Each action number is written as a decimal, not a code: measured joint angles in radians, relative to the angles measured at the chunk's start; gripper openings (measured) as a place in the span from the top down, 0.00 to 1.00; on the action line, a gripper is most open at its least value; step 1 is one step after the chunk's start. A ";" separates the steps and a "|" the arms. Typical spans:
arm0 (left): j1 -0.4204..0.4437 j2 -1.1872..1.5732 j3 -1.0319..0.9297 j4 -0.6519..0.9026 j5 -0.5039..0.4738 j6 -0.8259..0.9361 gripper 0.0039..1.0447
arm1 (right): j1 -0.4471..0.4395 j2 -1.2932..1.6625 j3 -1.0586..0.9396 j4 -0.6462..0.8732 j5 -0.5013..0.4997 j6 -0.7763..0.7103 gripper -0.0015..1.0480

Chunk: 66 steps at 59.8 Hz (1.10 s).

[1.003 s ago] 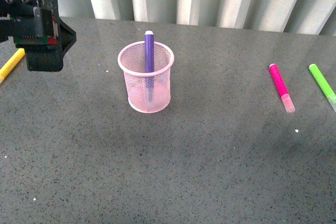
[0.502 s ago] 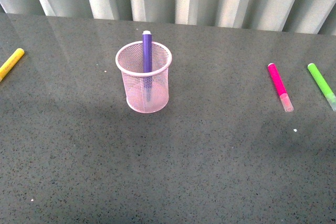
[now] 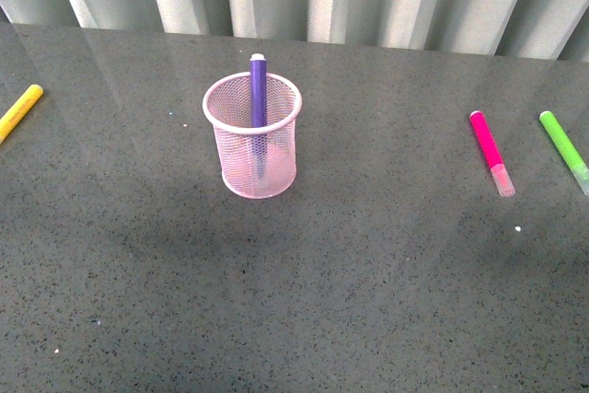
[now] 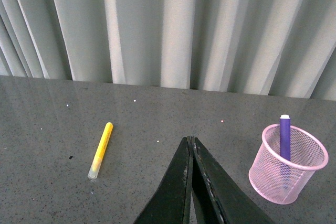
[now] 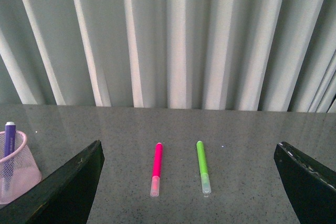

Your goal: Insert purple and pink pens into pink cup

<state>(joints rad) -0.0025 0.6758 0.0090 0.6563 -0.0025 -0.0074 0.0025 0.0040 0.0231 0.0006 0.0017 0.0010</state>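
The pink cup (image 3: 253, 140) stands upright on the grey table, and the purple pen (image 3: 259, 89) stands inside it, its end poking above the rim. Far to the right the pink pen (image 3: 491, 152) lies flat on the table with its clear cap toward the front. No arm shows in the front view. In the left wrist view my left gripper (image 4: 190, 139) is shut and empty, with the cup (image 4: 287, 163) off to one side. My right gripper (image 5: 189, 144) hangs open above the table, with the pink pen (image 5: 156, 169) lying between its spread fingers.
A light green marker (image 3: 563, 149) lies just right of the pink pen, near the table's right edge. At the far left edge is a yellow marker (image 3: 18, 112). A pleated grey curtain runs along the back of the table.
Two seconds ago my left arm showed at the upper left of the front view, and it has since withdrawn out of that view. The cup and pens have not moved.
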 joint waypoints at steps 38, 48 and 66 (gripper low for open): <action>0.000 -0.368 -0.001 -0.344 0.000 0.000 0.97 | 0.000 0.000 0.000 0.000 0.000 0.000 0.07; 0.000 -0.423 -0.001 -0.399 0.000 0.000 0.97 | 0.000 0.000 0.000 0.000 0.000 0.000 0.07; 0.000 -0.501 -0.001 -0.478 0.000 0.000 0.97 | 0.000 0.000 0.000 0.000 0.000 0.000 0.07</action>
<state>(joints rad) -0.0021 0.1749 0.0082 0.1787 -0.0025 -0.0074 0.0025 0.0040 0.0231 0.0006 0.0017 0.0010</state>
